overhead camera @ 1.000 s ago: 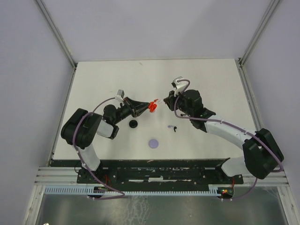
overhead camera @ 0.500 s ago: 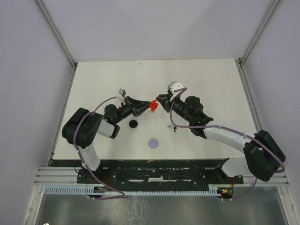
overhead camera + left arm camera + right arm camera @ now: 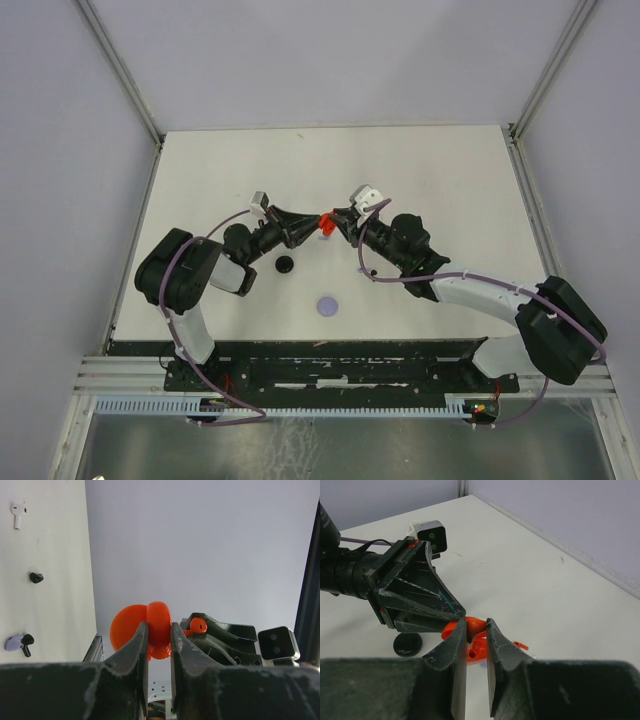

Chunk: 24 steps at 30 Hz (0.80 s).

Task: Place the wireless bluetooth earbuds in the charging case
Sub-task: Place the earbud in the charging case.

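Note:
My left gripper (image 3: pixel 159 639) is shut on an open red charging case (image 3: pixel 150 629), held above the table near its middle (image 3: pixel 325 226). My right gripper (image 3: pixel 475 629) is shut on a red earbud (image 3: pixel 477 625), which sits right over the case's open half (image 3: pixel 481 651). In the left wrist view that earbud (image 3: pixel 198 625) shows just beside the case, between the right gripper's black fingers. Another red earbud (image 3: pixel 521 645) lies on the table under the grippers. A white earbud (image 3: pixel 18 514), a black one (image 3: pixel 35 577) and a lavender one (image 3: pixel 14 642) lie apart on the table.
A black round disc (image 3: pixel 285 264) lies just below the left gripper. A lavender disc (image 3: pixel 328 305) lies nearer the front edge. Both arms reach inward and meet over the middle of the white table (image 3: pixel 450 170), which purple walls enclose.
My right gripper has swung left with the red earbud and now meets the case. The left gripper and case have hardly moved.

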Tool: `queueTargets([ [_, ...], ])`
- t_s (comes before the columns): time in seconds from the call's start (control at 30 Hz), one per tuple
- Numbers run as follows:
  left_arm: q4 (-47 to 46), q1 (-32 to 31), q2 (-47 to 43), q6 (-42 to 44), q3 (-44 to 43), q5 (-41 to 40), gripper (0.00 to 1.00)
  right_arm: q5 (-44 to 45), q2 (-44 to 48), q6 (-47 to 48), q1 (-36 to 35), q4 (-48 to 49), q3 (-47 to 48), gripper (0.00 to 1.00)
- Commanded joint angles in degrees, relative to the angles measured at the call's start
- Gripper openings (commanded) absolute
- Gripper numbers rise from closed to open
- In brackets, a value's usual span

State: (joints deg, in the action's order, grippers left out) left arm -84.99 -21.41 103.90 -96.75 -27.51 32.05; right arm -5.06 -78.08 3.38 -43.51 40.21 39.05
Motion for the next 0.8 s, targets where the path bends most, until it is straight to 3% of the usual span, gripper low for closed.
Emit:
queueTargets([
  [0.0,-5.98,-0.39,-0.25,-3.13,-0.71,-0.25,0.03,0.55,-0.74,1.26,-0.35,3.65,-0.28,0.02],
  [0.77,-6.59,-0.47,-1.83,-4.28,-0.56,0.39,0.03,1.46,-1.98,1.37,-0.35,4.40,-0.89,0.02],
])
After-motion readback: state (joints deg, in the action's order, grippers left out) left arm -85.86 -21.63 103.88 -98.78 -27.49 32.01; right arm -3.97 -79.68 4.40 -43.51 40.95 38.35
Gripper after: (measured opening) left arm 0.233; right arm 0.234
